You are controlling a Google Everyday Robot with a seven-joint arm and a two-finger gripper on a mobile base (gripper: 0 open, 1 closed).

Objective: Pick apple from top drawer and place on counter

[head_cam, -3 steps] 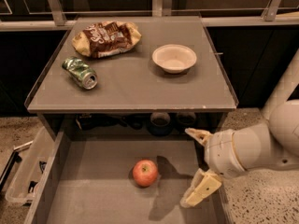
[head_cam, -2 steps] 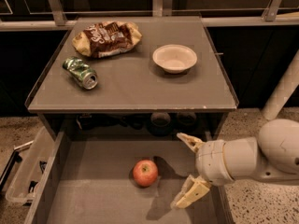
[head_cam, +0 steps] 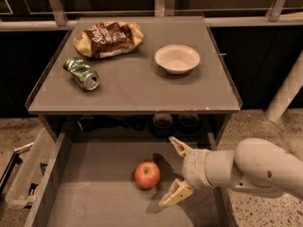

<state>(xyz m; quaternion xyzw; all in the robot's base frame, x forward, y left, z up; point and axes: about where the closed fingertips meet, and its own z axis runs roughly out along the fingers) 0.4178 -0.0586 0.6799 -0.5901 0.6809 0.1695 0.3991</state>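
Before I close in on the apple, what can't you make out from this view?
Camera view only:
- Drawer front: cut off by the bottom edge.
- Dark round shapes at the drawer's back: shadowed under the counter, unidentifiable.
- Gripper, open right of the apple: height above the drawer floor unclear from one view.
- Arm: cut off by the right edge.

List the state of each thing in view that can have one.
top drawer: pulled open.
apple: loose on the drawer floor, ungripped.
pincer: open, in the drawer just right of the apple, not touching it.
green can: crushed, on its side on the counter.
bowl: upright, empty.
chip bag: crumpled, lying flat.
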